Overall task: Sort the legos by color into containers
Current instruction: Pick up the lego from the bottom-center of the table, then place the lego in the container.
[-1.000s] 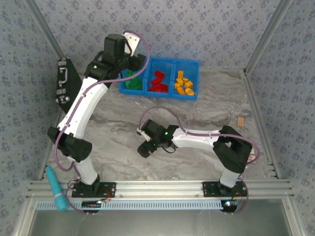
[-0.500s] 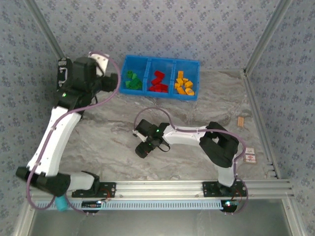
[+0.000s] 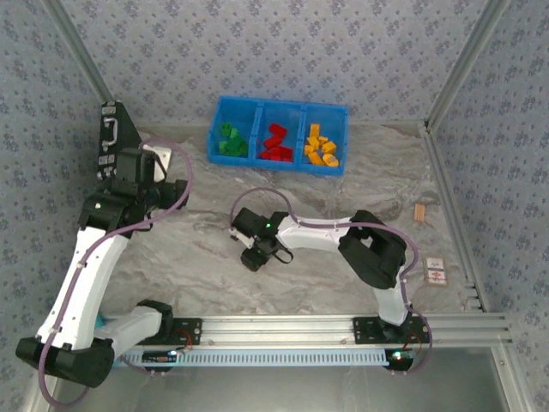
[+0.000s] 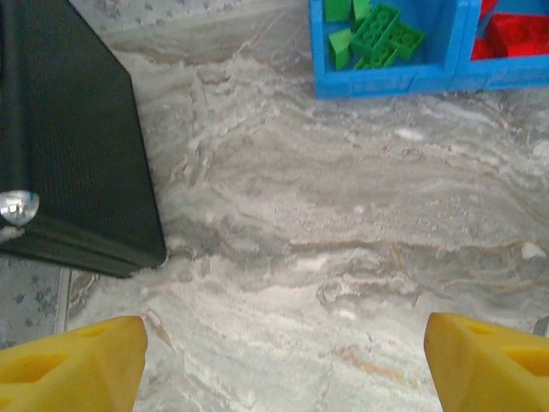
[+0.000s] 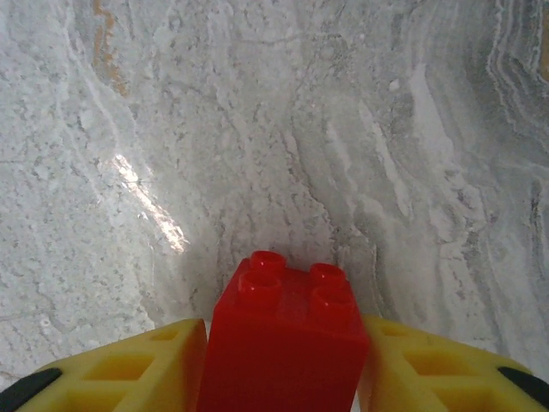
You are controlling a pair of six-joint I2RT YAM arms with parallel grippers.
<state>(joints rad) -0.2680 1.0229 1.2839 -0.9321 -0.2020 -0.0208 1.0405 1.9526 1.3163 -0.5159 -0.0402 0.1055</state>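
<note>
Right fingers: the right gripper [image 3: 254, 258] has both yellow fingers [image 5: 129, 369] pinched on one red brick [image 5: 287, 309]. A second ago these jaws stood wide.
Held piece: the red brick sits squarely between the two pads, its studs pointing out past the tips. Whether it is off the table [image 5: 257, 129] cannot be told.
Meaning, right side: the grasp looks newly made. The likely next step is a lift and a carry to the middle compartment [image 3: 276, 113], which lies well beyond the fingertips.
Left fingers: the left gripper [image 4: 283, 369] is spread wide, with nothing between its tips but bare table.
Left side, change: a second ago this gripper hung at the green compartment [image 4: 439, 34]. It has since drawn back, so the bin [image 4: 386, 82] now lies ahead and right of the fingers, and the black case [image 4: 69, 146] ahead and left.
Meaning, left side: a green delivery appears finished, and the path to the bin looks free for the right arm.
Count, grippers: two, one empty and one loaded.
Count, containers: one bin with three compartments, namely green, middle, and the orange compartment [image 3: 324, 116].
Count, held legos: one, red.
Count, sorted legos: green bricks [image 4: 377, 30], red bricks [image 3: 275, 143] and orange bricks [image 3: 320, 146] each form one small heap, several pieces apiece and too tightly clustered for an exact tally.
Count, cases: one.
</note>
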